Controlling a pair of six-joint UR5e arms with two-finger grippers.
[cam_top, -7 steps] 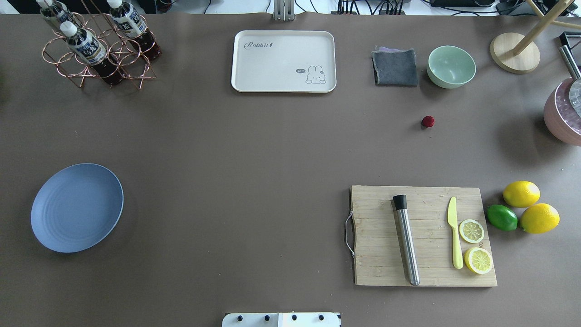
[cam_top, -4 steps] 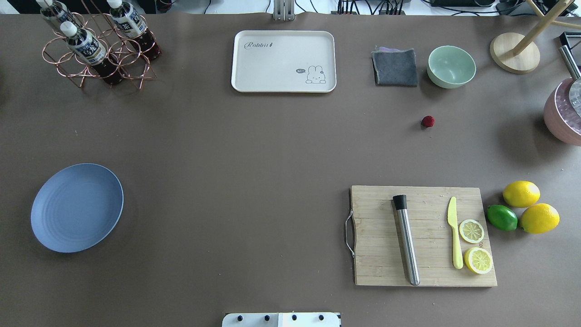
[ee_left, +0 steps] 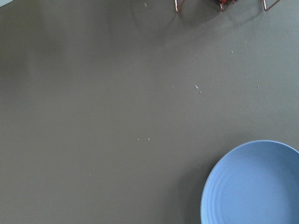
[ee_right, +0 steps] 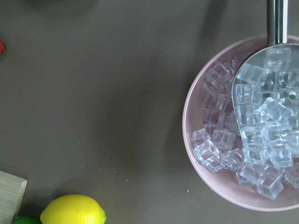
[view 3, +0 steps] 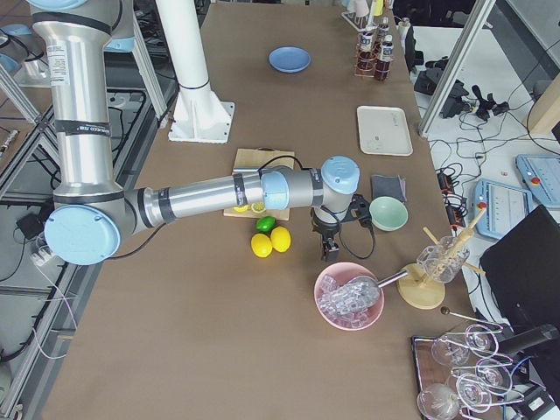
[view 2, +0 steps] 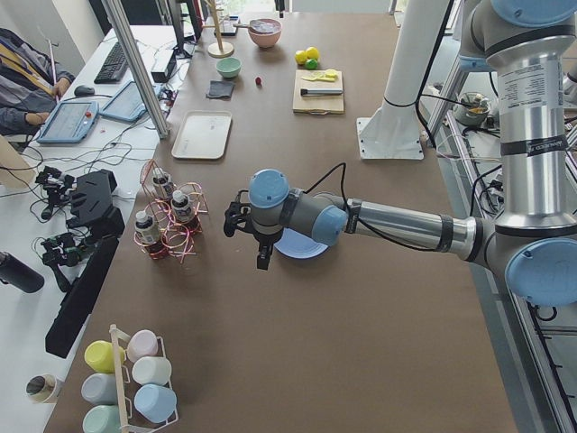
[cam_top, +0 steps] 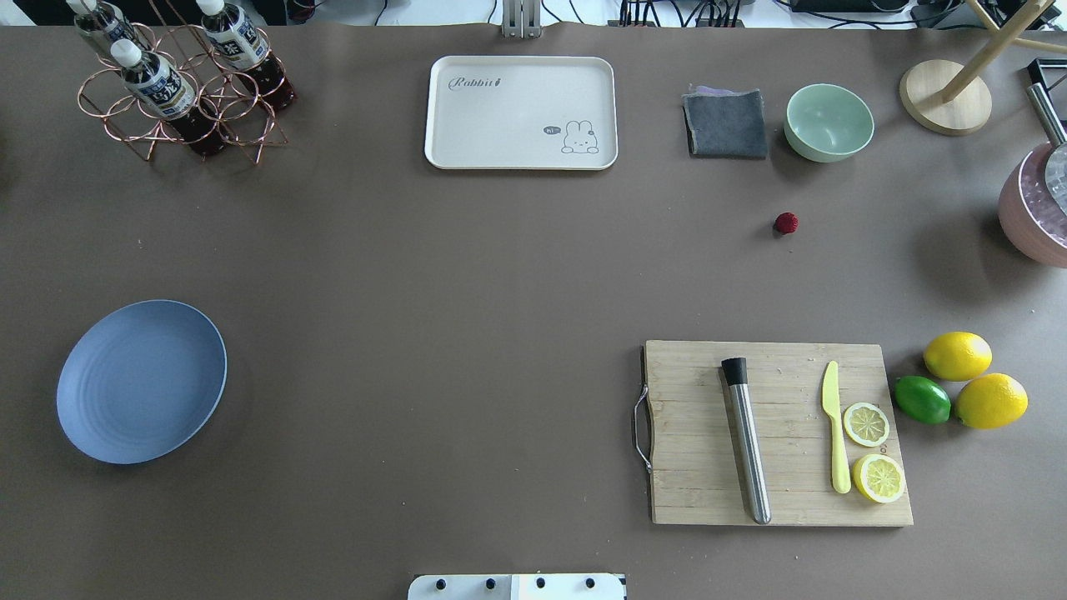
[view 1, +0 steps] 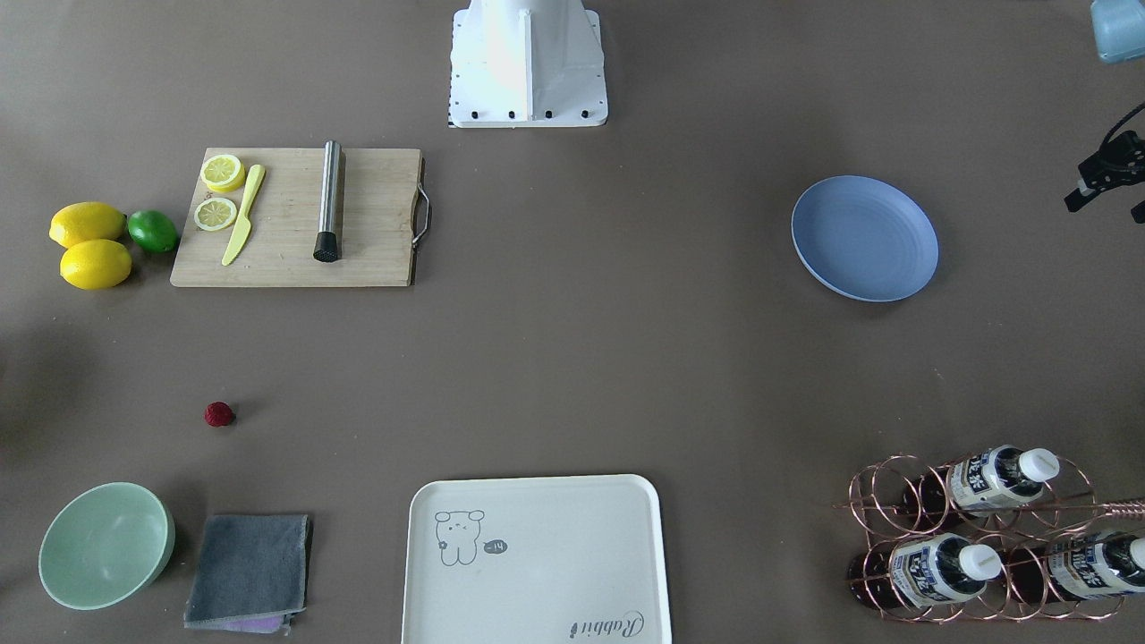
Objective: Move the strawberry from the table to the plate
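The strawberry (cam_top: 785, 222) is a tiny dark-red berry lying on the table (cam_top: 467, 275), just in front of the mint-green bowl; it also shows as the strawberry (view 1: 218, 414) and, cut by the left edge, the strawberry (ee_right: 1, 45). The periwinkle plate (cam_top: 142, 381) lies bare far off at the table's left side, and its rim shows low right as the plate (ee_left: 252, 184). My left gripper (view 2: 261, 262) hangs beside the plate, toward the table's end. My right gripper (view 3: 326, 254) hovers between the ice bowl and the lemons. Both are wide open.
A wooden cutting board (cam_top: 775, 433) carries a steel muddler, a yellow knife and two lemon slices. Two lemons (cam_top: 975, 379) and a lime sit right of it. A pink ice bowl (cam_top: 1034, 208), mint bowl (cam_top: 829, 121), grey cloth (cam_top: 725, 123), cream tray (cam_top: 521, 112) and bottle rack (cam_top: 179, 83) line the far side.
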